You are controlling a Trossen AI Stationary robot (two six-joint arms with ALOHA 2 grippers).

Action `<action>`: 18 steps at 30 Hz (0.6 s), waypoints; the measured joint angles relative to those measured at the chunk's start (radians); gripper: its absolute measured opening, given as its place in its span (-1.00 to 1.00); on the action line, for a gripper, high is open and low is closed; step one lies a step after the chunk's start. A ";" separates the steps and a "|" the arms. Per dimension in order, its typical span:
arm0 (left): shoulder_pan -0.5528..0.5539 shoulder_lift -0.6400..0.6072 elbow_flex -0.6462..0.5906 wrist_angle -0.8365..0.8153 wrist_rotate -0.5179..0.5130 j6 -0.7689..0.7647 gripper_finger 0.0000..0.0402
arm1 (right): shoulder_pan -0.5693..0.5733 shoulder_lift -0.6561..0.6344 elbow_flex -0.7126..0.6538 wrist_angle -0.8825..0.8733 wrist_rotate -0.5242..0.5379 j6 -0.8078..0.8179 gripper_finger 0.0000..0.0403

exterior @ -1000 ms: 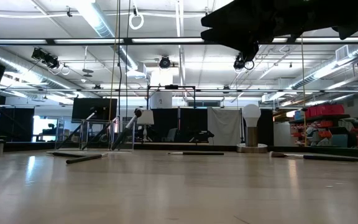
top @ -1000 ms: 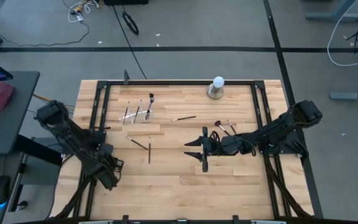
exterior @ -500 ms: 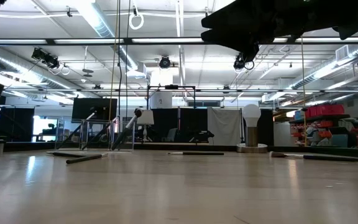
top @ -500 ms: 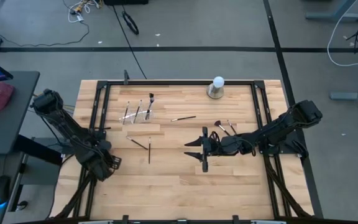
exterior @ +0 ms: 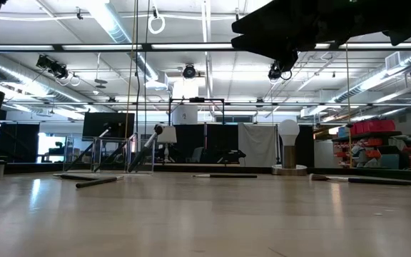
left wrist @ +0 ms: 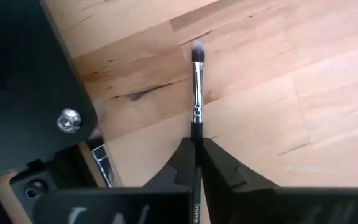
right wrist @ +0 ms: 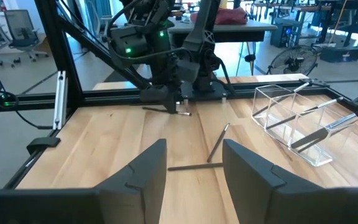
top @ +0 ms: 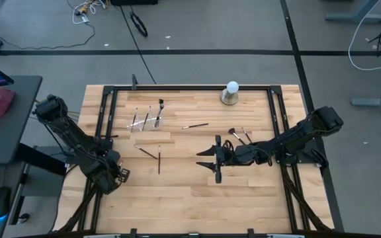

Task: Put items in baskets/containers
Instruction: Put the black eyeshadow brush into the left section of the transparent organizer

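Moved: left tool [top: 116, 177] slightly outward at the surface's left edge; right arm unchanged.
Holder [top: 147, 119]: clear, three brushes [right wrist: 319, 134] leaning inside.
Surface [top: 177, 205]: wood; two brushes [top: 152, 154] loose beside holder, more near ball [top: 230, 92].
Left tool: pinching brush [left wrist: 196, 87].
Right tool [right wrist: 194, 163]: spread, mid-surface.

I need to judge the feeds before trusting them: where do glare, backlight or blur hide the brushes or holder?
Low view: bright ceiling lights leave the right tool a black silhouette. High view: even light, but the clear plastic compartment holder is faint on the wooden table. Left wrist view: the thin dark-handled makeup brush has soft, blurred bristles. Right wrist view: the holder reads clearly.
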 joint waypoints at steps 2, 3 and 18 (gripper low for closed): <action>0.000 0.000 -0.002 0.022 -0.031 0.017 -0.93 | 0.003 0.000 0.000 -0.009 0.000 0.000 -0.22; 0.000 0.002 -0.004 0.034 -0.049 0.021 -0.92 | 0.004 0.000 0.000 -0.013 0.000 -0.001 -0.22; 0.048 0.252 -0.004 0.583 -0.416 0.255 -0.91 | 0.013 0.000 0.000 -0.011 0.002 -0.005 -0.22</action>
